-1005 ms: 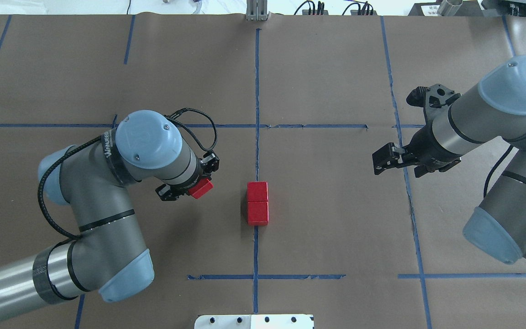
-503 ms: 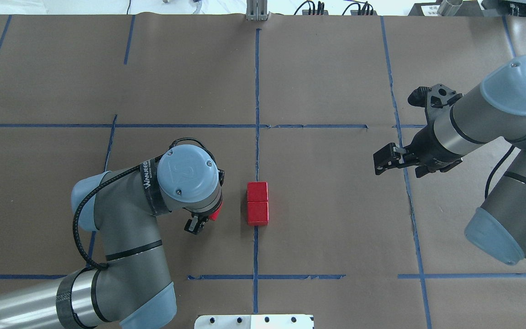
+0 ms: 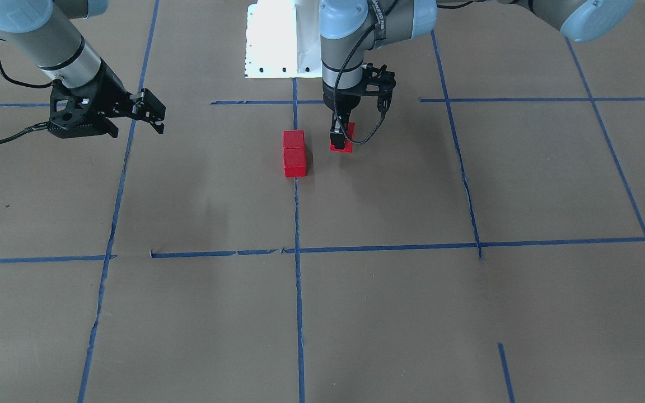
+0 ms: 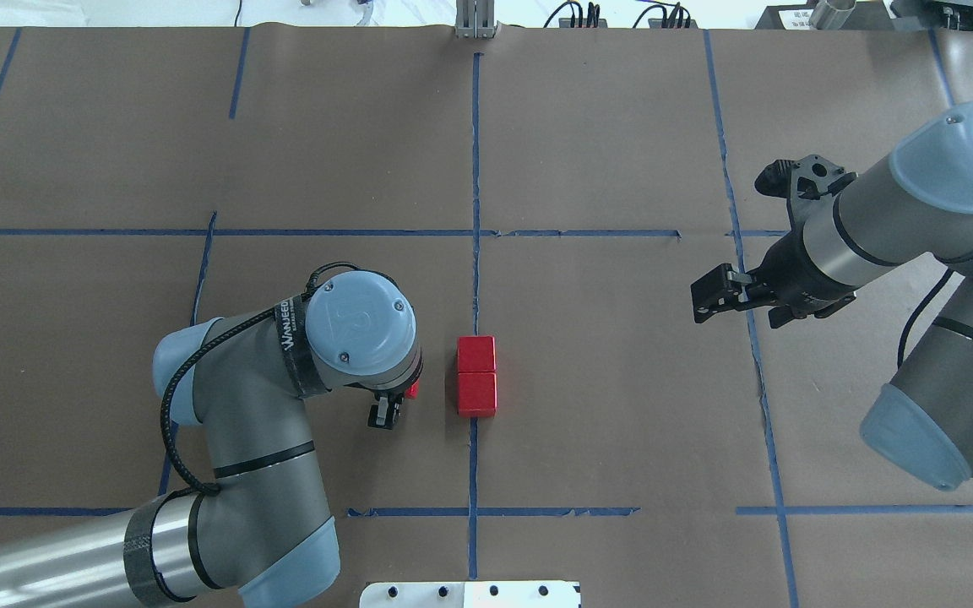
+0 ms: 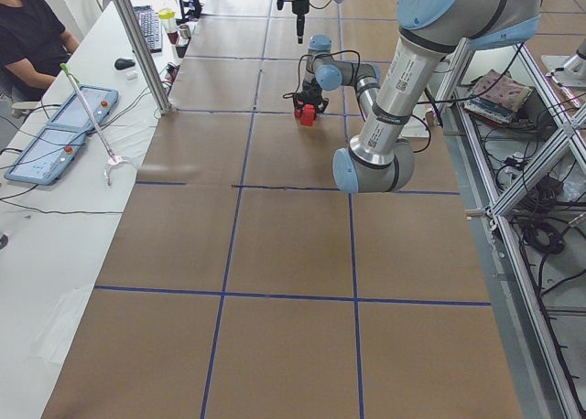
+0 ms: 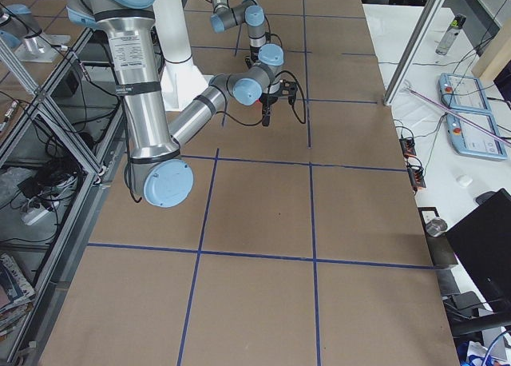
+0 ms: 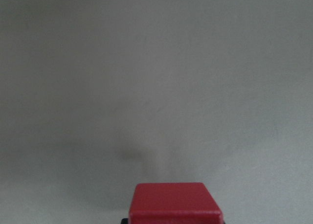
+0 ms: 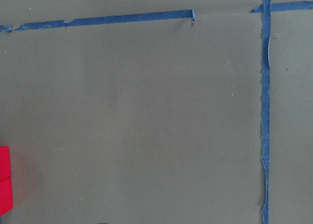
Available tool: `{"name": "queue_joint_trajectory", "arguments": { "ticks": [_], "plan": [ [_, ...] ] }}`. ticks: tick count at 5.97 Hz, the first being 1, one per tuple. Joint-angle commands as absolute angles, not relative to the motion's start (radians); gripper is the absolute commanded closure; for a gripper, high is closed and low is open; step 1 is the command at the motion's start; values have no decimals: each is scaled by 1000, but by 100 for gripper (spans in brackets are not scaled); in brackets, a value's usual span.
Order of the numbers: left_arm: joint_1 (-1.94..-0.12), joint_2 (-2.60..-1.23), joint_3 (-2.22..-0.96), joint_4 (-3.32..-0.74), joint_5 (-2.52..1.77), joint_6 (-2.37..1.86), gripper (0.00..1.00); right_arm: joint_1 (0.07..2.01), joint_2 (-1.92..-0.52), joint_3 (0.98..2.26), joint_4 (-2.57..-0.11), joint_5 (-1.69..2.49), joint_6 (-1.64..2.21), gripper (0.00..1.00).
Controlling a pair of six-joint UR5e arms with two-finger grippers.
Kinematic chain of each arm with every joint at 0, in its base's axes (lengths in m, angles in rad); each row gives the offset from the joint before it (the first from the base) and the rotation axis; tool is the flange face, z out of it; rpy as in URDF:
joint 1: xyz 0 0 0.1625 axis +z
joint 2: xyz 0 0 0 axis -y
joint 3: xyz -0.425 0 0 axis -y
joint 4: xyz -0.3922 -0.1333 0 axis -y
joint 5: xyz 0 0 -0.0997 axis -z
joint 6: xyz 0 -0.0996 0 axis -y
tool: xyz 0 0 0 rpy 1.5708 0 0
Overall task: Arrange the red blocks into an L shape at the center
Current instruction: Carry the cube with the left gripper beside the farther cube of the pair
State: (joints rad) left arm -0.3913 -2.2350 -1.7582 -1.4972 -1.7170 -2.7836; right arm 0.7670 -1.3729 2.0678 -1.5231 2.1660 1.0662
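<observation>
footage from across the table is showing the left gripper (image 3: 340, 139) pointing straight down and pinching one red block (image 3: 345, 147) between its fingers, while the other two red blocks (image 3: 294, 154) are lying touching, end to end, on the blue tape line (image 3: 297, 212) at the center (image 3: 322, 184), just beside that gripper but apart from it. overhead, the held red block is peeking out from under the wrist, level with the pair's nearer cube, and the right gripper (image 4: 709, 295) is hovering well apart from the pair, fingers spread and gripping nothing. left wrist camera is showing the held red block sitting over a blurred grey background (image 7: 156, 62).
</observation>
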Motion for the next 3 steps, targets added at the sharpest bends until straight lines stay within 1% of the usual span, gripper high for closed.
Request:
{"name": "queue_joint_trajectory", "arguments": {
  "ticks": [1, 3],
  "plan": [
    [-393, -2253, -1708, -1567, -1717, -2861, 100, 767, -1373, 2068, -1523, 2164, 1068, 0],
    [-402, -2273, -1686, -1571, -1717, -2850, 100, 767, -1373, 2069, -1523, 2164, 1068, 0]
  ]
}}
